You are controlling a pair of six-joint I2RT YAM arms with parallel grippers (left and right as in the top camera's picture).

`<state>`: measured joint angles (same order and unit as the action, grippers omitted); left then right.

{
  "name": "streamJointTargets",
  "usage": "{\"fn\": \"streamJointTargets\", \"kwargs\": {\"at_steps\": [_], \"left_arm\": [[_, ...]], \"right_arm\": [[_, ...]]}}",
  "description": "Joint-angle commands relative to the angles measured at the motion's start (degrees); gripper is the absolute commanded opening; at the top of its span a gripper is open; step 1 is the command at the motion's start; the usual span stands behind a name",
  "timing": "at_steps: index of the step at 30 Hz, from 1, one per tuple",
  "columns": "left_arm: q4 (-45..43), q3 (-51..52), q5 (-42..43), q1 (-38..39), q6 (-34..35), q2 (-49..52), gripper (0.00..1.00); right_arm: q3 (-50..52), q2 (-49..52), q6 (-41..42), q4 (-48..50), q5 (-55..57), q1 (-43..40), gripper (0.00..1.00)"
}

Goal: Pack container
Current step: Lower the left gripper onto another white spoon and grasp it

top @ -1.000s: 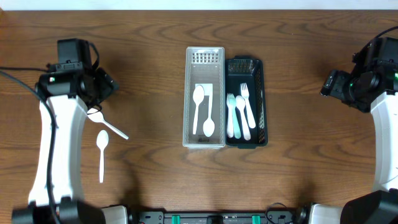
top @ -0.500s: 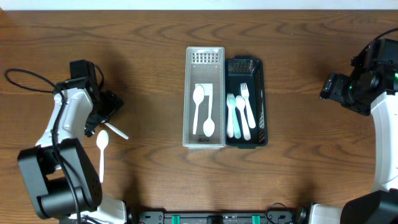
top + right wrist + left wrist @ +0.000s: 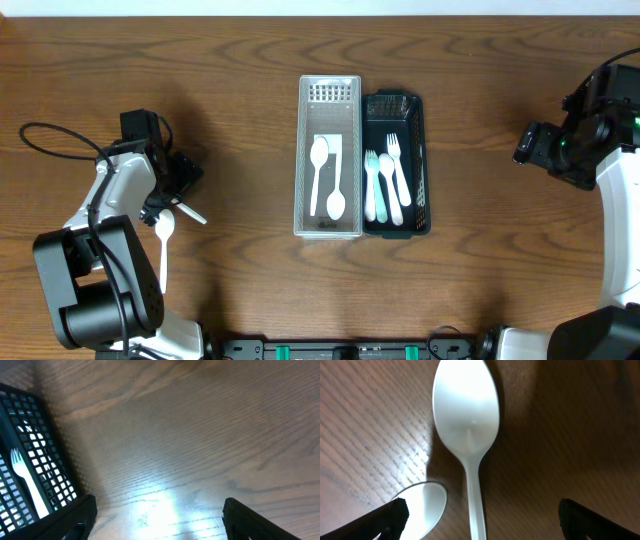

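Two white plastic spoons lie on the wood at the left: one (image 3: 164, 232) with its handle towards the table's front edge, the other (image 3: 188, 211) slanting beside it. My left gripper (image 3: 168, 200) hangs low over them, open. In the left wrist view one spoon (image 3: 468, 420) runs its handle down between my fingertips (image 3: 390, 517), and a second spoon bowl (image 3: 422, 507) lies by the left one. A clear container (image 3: 304, 160) holds two white spoons. A black basket (image 3: 424, 165) next to it holds forks and spoons. My right gripper (image 3: 530, 142) is open over bare wood.
The two containers stand side by side at mid-table. In the right wrist view, the black basket (image 3: 30, 435) with a white fork (image 3: 27, 485) sits at the left, and my right gripper (image 3: 157, 517) spans bare wood. The arm bases stand at the front corners.
My left arm has swung in and come down over the two loose spoons, still open. The right arm has barely moved.
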<state>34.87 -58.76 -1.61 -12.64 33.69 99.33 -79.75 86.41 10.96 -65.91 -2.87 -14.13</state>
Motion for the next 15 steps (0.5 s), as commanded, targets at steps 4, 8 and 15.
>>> {"fn": "streamJointTargets", "kwargs": {"at_steps": [4,8,15], "left_arm": [[-0.8,0.3,0.1,-0.3,0.5,0.7,0.98],[-1.5,0.5,0.1,-0.3,0.5,2.0,0.98],[-2.2,0.5,0.2,-0.3,0.4,6.7,0.98]], "right_arm": [[0.1,0.1,-1.0,-0.6,0.1,-0.1,0.83],[0.1,0.1,-1.0,-1.0,0.1,-0.1,0.84],[0.1,0.1,-1.2,-1.2,0.1,-0.1,0.84]]}}
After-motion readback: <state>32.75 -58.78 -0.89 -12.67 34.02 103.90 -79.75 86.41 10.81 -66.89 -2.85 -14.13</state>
